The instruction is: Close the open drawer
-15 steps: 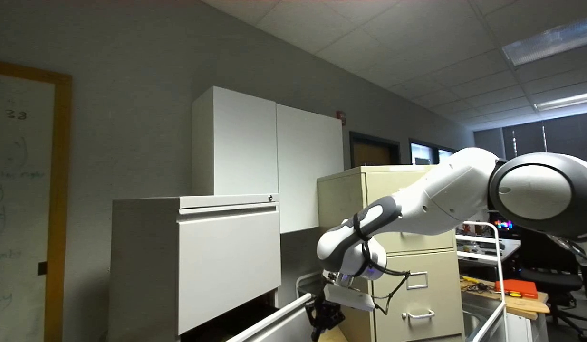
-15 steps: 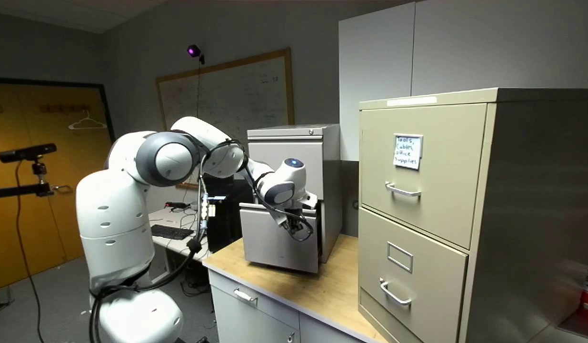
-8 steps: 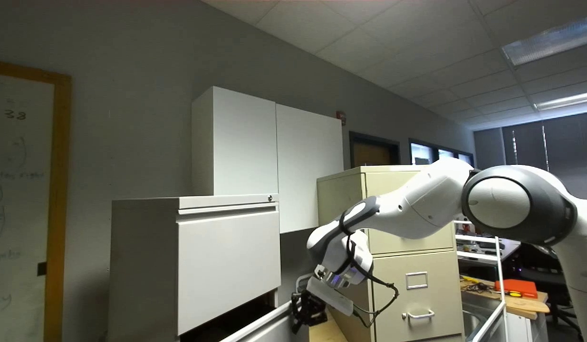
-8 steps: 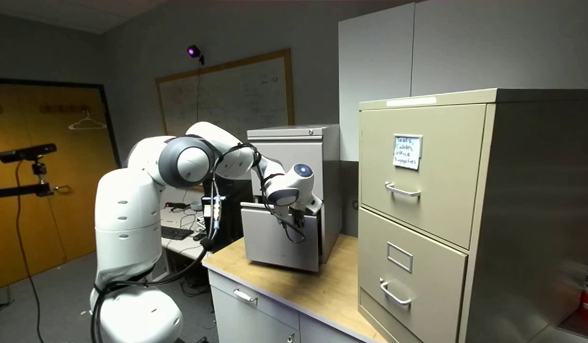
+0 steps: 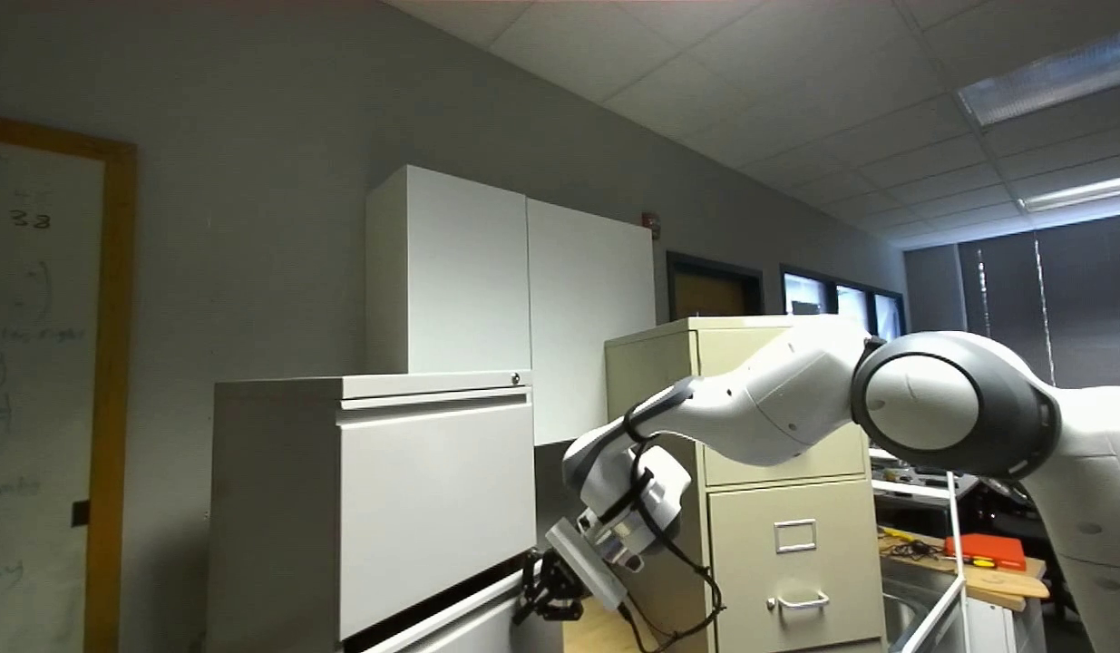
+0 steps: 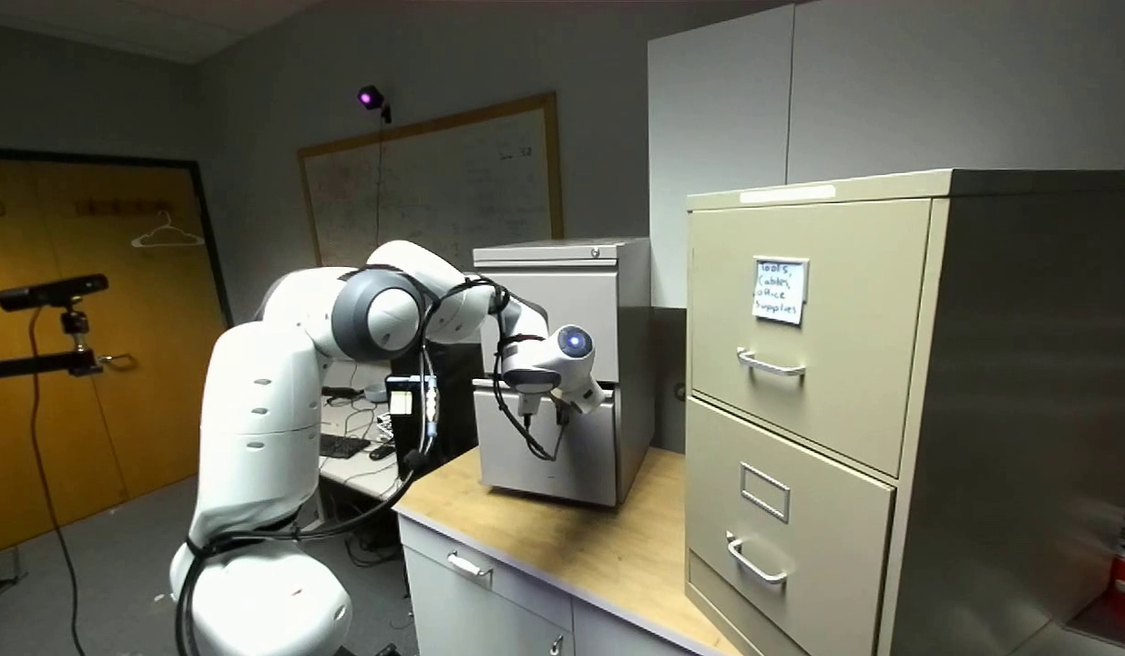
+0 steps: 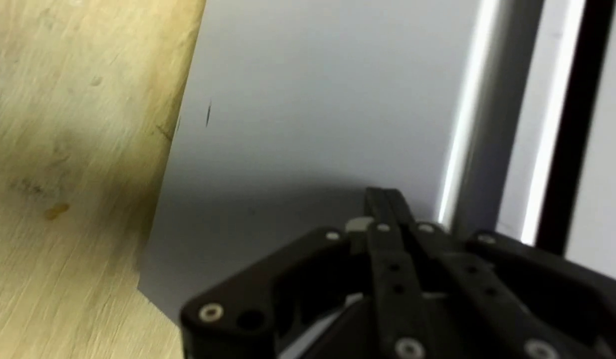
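Note:
The drawer is the lower, wide grey-white one of the grey cabinet (image 5: 274, 508); its flat front shows in both exterior views (image 5: 487, 626) (image 6: 512, 456) and fills the middle of the wrist view (image 7: 312, 109). It stands out slightly, with a narrow dark gap above its top edge. My gripper (image 7: 385, 192) is shut with its fingertips together and nothing between them. The tips are at the drawer front, close below its top lip, and appear to touch it. In an exterior view the gripper (image 5: 528, 599) is at the front's right end. The drawer's inside is mostly hidden.
The closed upper drawer front (image 6: 548, 319) is above. A beige cabinet (image 6: 799, 364) with handles stands to the right in both exterior views. The grey cabinet rests on a wooden worktop (image 6: 653, 547). White wall cabinets (image 5: 469, 272) hang behind.
My arm has moved toward the grey cabinet and the gripper has tilted. The drawer has slid inward with it; its opening has narrowed from a wide gap to a slim one.

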